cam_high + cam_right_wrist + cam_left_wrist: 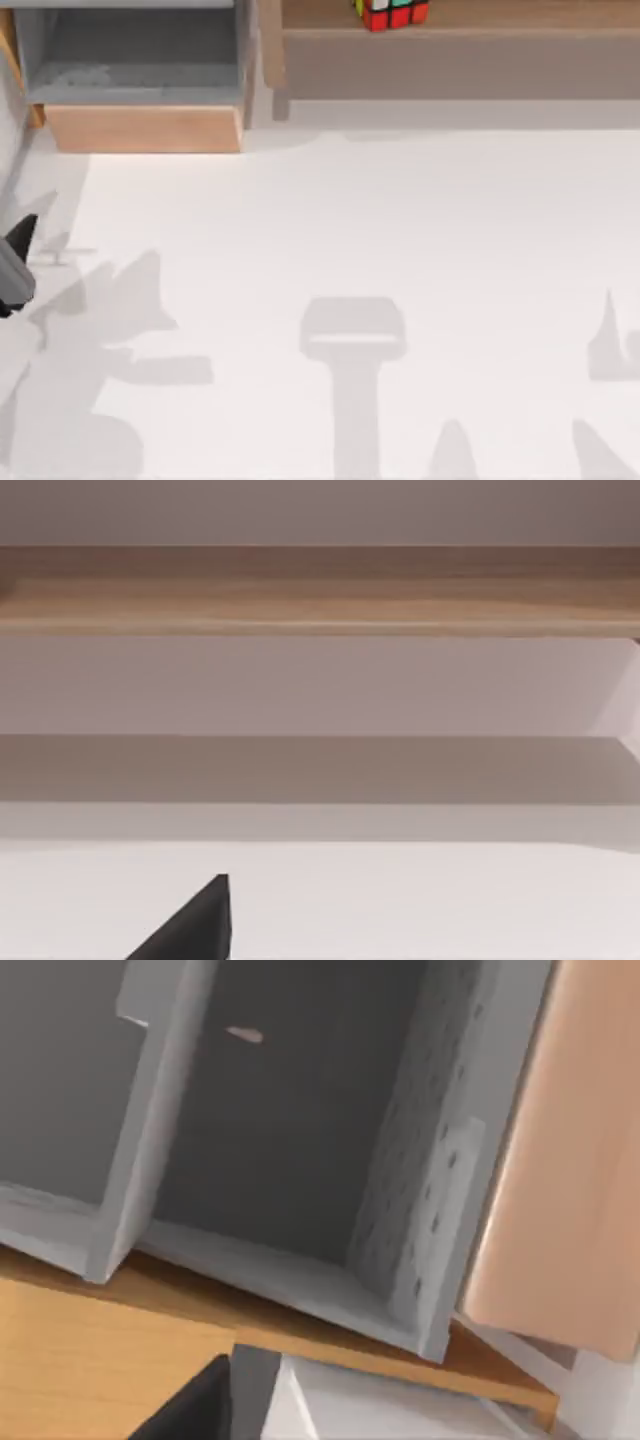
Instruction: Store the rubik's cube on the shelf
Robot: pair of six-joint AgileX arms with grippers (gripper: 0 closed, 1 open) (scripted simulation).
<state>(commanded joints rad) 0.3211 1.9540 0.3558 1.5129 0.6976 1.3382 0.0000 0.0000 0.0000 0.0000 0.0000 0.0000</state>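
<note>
The rubik's cube [391, 13] sits on the shelf [460, 60] near its front edge — a bump could tip it off. The left end effector [18, 262] waits at the table's [350, 230] left edge; its finger state cannot be told.

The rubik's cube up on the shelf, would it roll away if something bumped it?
Probably not. The rubik's cube has flat faces and sits flat on the shelf, so a bump would likely slide it. It looks stiff and blocky, and probably light.

The top view looks straight down on the white table [400, 250], sharing the grey-lined wooden box [140, 70] [300, 1160] with the close left wrist view and the long light-brown wooden shelf [480, 15] [320, 590] with the level right wrist view.
</note>
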